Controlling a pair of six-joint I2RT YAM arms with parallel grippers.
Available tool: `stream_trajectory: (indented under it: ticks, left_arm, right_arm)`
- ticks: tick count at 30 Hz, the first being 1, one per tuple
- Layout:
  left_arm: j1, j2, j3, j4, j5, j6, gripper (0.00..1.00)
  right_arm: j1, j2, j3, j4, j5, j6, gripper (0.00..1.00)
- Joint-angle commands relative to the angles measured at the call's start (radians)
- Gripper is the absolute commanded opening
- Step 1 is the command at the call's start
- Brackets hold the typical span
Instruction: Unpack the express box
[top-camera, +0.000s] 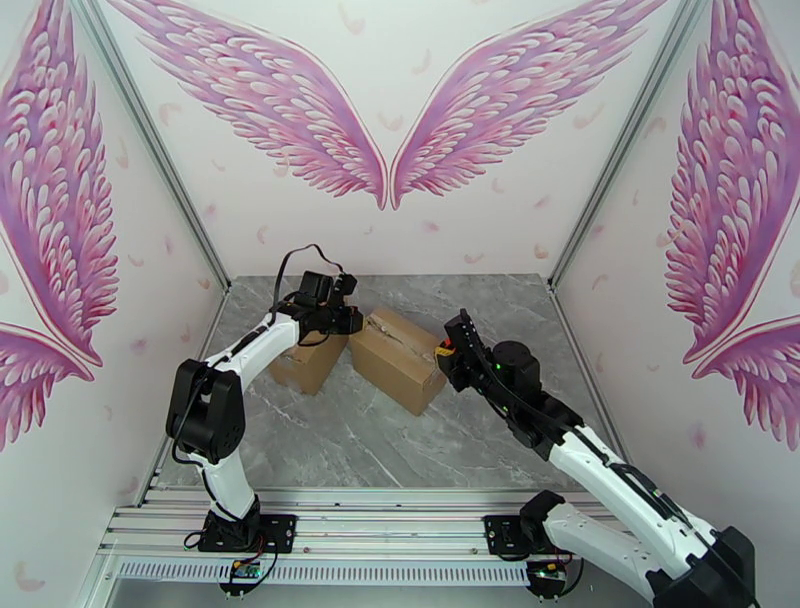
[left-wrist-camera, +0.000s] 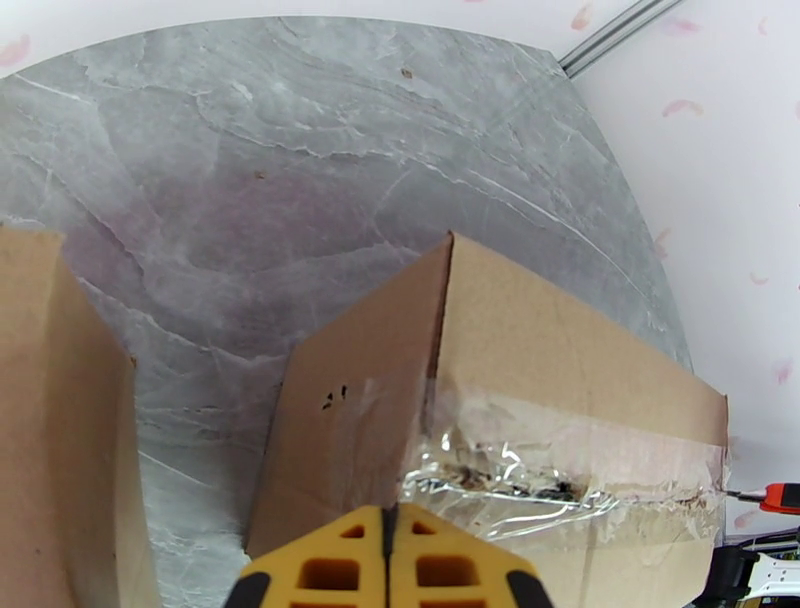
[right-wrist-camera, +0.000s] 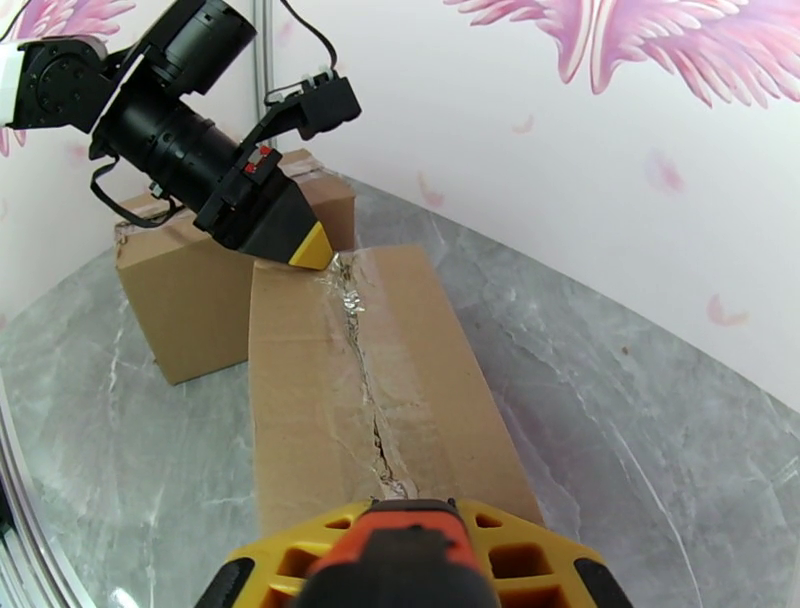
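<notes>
Right tool (right-wrist-camera: 405, 515) grasping red cutter (right-wrist-camera: 400, 555) at box (right-wrist-camera: 330, 400) seam; left tool (left-wrist-camera: 388, 530) clenched, at box end.

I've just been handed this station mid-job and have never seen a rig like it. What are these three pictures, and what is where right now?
Two white robot arms work over a grey marble table. One picture looks down from above and behind them. The other two come from a camera on each wrist, so the yellow fingers at the bottom are that arm's own. Two cardboard boxes stand on the table. The left gripper is shut, its tip at one end of the taped box. The right gripper, at the opposite end, grips a red-handled tool. The tape seam is torn along its length. The second box stands beside it, under the left arm.
</notes>
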Motion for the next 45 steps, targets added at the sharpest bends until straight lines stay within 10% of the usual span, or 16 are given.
stream_trajectory:
  ticks: [1,28,39,45]
  left_arm:
    - [0.007,0.004,-0.041,-0.047,-0.065,-0.003,0.0]
    - [0.053,-0.006,-0.071,0.014,-0.07,-0.072,0.0]
    - [-0.017,-0.144,-0.153,0.016,-0.125,-0.176,0.0]
    - [-0.03,-0.274,-0.268,0.059,-0.18,-0.25,0.41]
  right_arm:
    - [0.001,0.04,0.014,0.058,-0.037,0.005,0.05]
    - [-0.137,-0.158,-0.088,-0.216,-0.144,0.028,0.03]
    - [-0.196,-0.175,-0.12,-0.108,0.071,0.29,0.03]
    - [-0.257,-0.144,-0.17,-0.022,0.085,0.456,0.03]
